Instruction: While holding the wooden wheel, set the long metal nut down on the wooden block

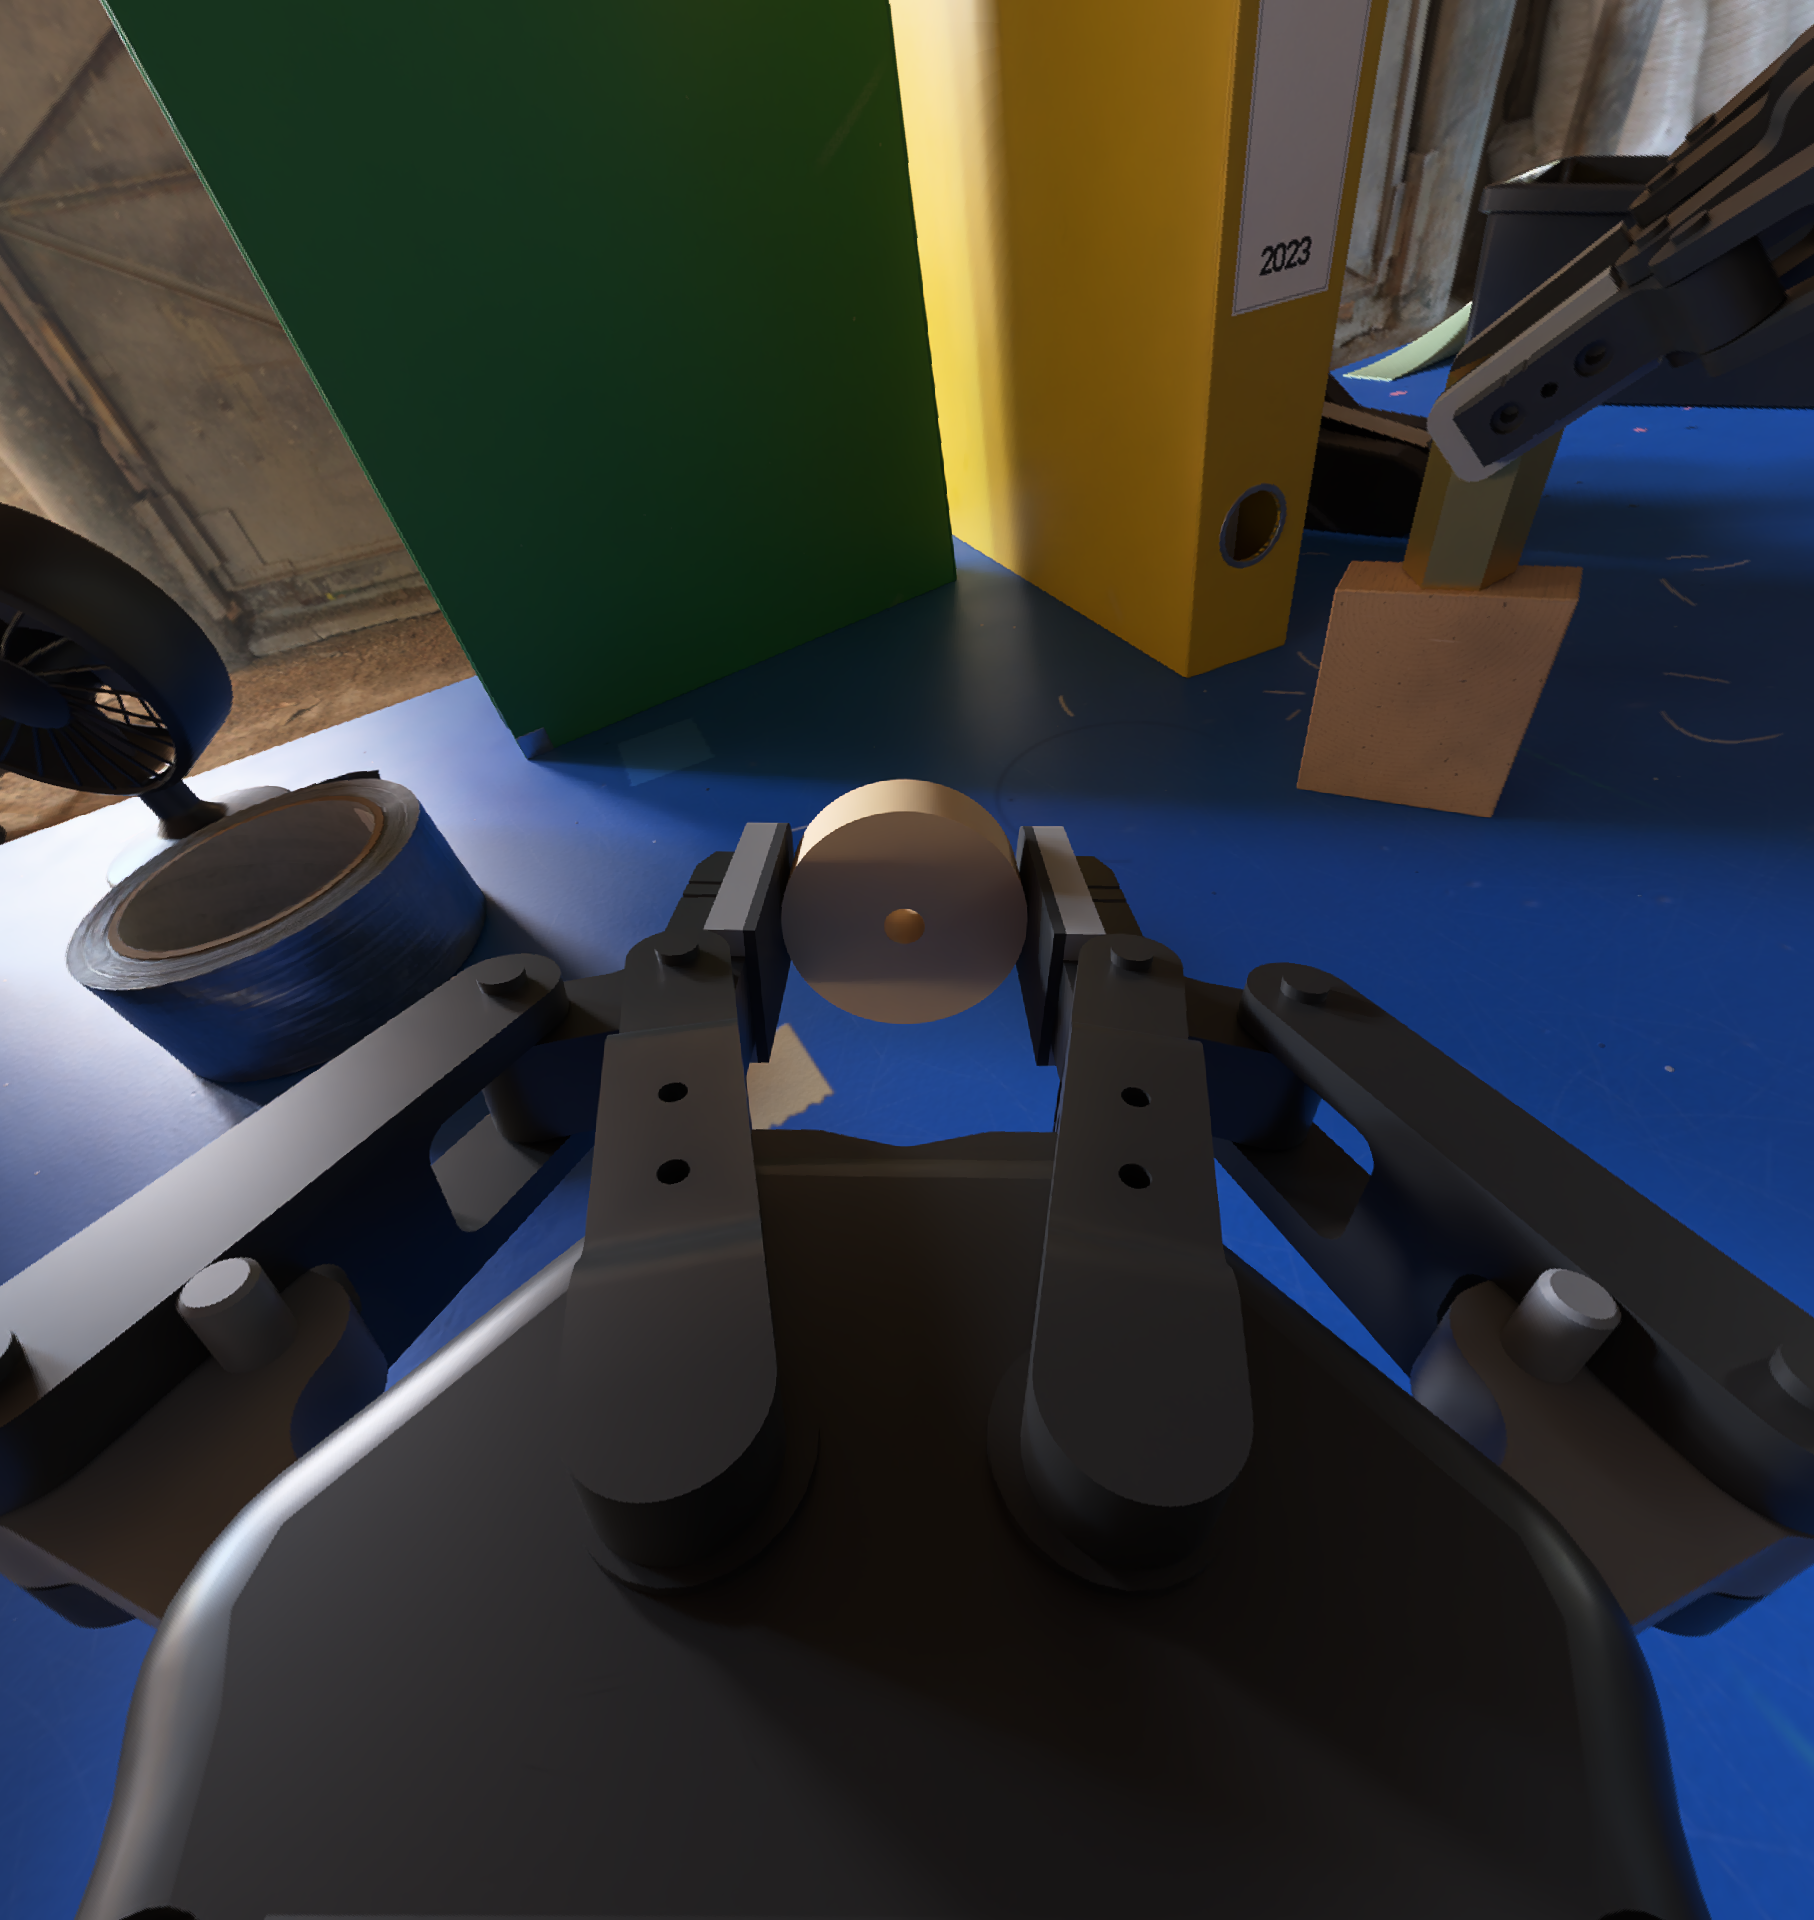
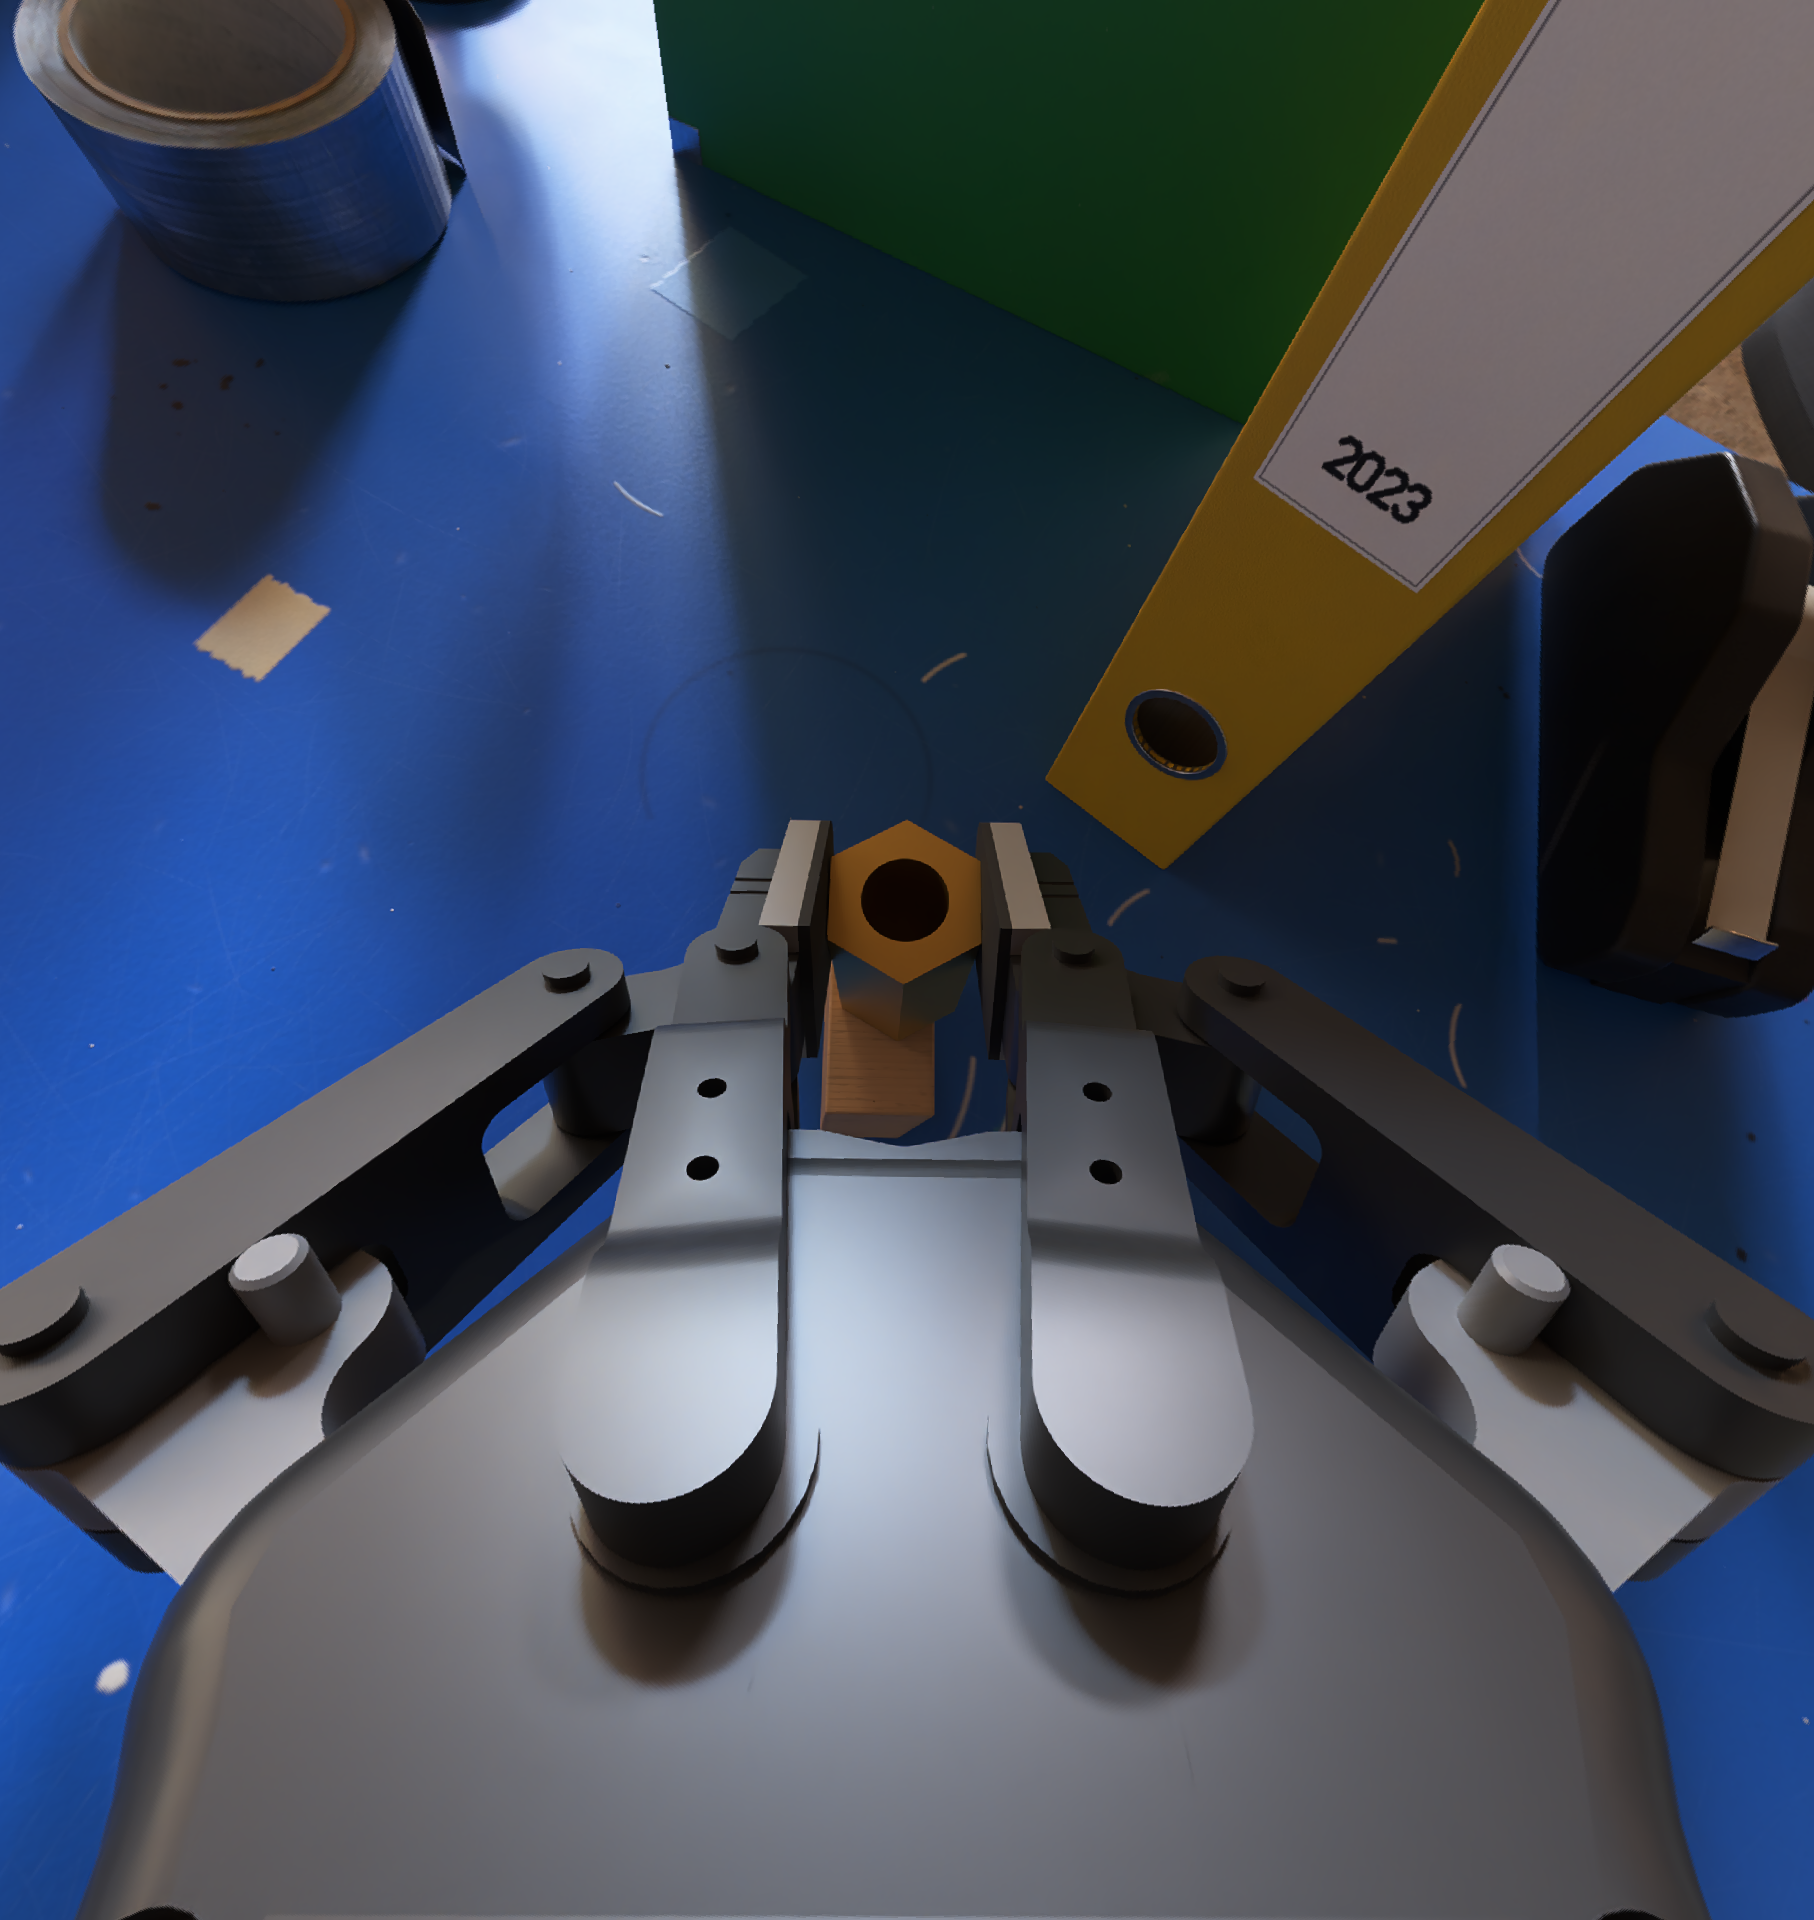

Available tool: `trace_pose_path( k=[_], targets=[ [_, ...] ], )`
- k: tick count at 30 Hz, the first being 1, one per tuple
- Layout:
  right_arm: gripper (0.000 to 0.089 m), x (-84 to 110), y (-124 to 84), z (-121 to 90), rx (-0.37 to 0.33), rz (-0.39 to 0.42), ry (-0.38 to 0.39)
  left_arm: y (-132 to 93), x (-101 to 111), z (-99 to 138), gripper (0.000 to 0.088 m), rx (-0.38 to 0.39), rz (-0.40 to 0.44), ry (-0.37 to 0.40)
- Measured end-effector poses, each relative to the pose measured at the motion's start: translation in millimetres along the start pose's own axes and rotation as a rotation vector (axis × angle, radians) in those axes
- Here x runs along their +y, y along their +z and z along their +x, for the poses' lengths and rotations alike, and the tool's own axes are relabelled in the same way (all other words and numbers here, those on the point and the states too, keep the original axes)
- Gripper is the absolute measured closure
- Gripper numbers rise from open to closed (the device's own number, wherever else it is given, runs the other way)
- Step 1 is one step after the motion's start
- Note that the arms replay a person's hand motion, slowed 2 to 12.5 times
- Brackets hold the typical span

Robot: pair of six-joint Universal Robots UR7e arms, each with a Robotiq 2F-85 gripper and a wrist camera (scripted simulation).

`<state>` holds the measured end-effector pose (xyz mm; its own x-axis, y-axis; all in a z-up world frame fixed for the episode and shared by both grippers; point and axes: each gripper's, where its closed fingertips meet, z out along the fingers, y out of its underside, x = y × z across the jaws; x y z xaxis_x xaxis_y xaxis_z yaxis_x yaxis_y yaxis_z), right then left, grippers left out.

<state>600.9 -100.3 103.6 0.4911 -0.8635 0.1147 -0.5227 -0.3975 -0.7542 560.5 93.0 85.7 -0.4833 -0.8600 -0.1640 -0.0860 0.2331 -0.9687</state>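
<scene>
My left gripper (image 1: pixel 903 914) is shut on the wooden wheel (image 1: pixel 903 904), a pale disc with a small centre hole, held above the blue table. My right gripper (image 2: pixel 905 899) is shut on the long metal nut (image 2: pixel 905 904), a brass-coloured hexagonal tube held upright. In the left wrist view the nut (image 1: pixel 1469 530) stands with its lower end on the top of the wooden block (image 1: pixel 1428 691), with the right gripper (image 1: pixel 1505 426) still clamped on its upper end. In the right wrist view the block (image 2: pixel 875 1081) shows just below the nut, between the fingers.
A green binder (image 1: pixel 591 343) and a yellow binder (image 1: pixel 1121 343) stand behind the wheel. A roll of blue tape (image 1: pixel 279 925) lies at the left, next to a black fan (image 1: pixel 61 665). A black tape dispenser (image 2: pixel 1703 727) sits right of the nut. A tan paper scrap (image 2: pixel 262 628) lies on the table.
</scene>
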Motion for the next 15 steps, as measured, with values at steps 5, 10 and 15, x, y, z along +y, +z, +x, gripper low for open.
trace_pose_path(
  k=[5,10,15],
  targets=[
    [0.0649,-0.1,0.4,-0.1,-0.002,0.003,0.005,0.1,0.2,0.7,0.0502,0.001,-0.001,0.005],
    [0.0455,1.8,1.2,-0.3,-0.003,0.000,0.010,0.3,0.3,1.3,0.0502,0.002,-0.003,0.011],
    [0.0390,2.3,-0.1,-0.8,-0.004,0.002,0.006,0.5,0.5,1.8,0.0502,0.003,-0.005,0.015]
  ],
)
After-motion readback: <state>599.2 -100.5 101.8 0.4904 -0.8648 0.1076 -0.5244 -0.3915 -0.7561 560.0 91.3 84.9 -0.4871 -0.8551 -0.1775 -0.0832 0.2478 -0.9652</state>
